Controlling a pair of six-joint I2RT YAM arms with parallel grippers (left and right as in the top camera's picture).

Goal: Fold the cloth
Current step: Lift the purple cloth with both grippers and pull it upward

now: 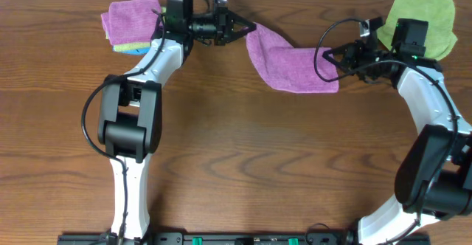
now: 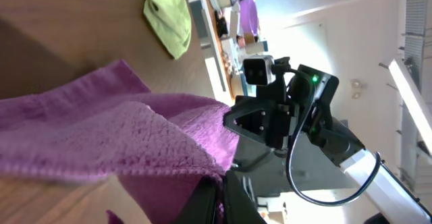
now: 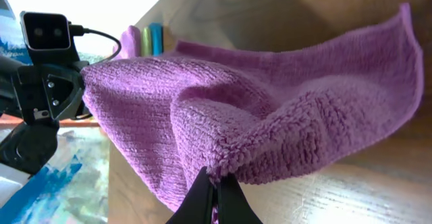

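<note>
Pinching the cloth's upper left corner, the left gripper [image 1: 251,29] has its jaws clamped together on the purple pile, just above the centre of the overhead frame. In its own wrist view the two dark fingers [image 2: 214,200] meet at the bottom edge with fuzzy fabric bunched between them. Toward the right of the overhead frame the right gripper [image 1: 325,56] is likewise closed tight on the cloth's right edge, and its wrist view shows the fingertips [image 3: 206,196] nipping a thick fold of the fabric. The cloth [image 1: 289,66] stretches between the two grippers, running diagonally from upper left to lower right. It is rumpled, with one layer turned over on itself, and its lower part lies on the wooden table [image 1: 243,164]. Further out, in the upper left of the overhead frame behind the left arm, a second purple cloth [image 1: 131,18] sits as a neat square on top of something with yellow-green and blue edges. In the upper right corner a lime-green cloth [image 1: 424,12] lies partly under the right arm's wrist.
</note>
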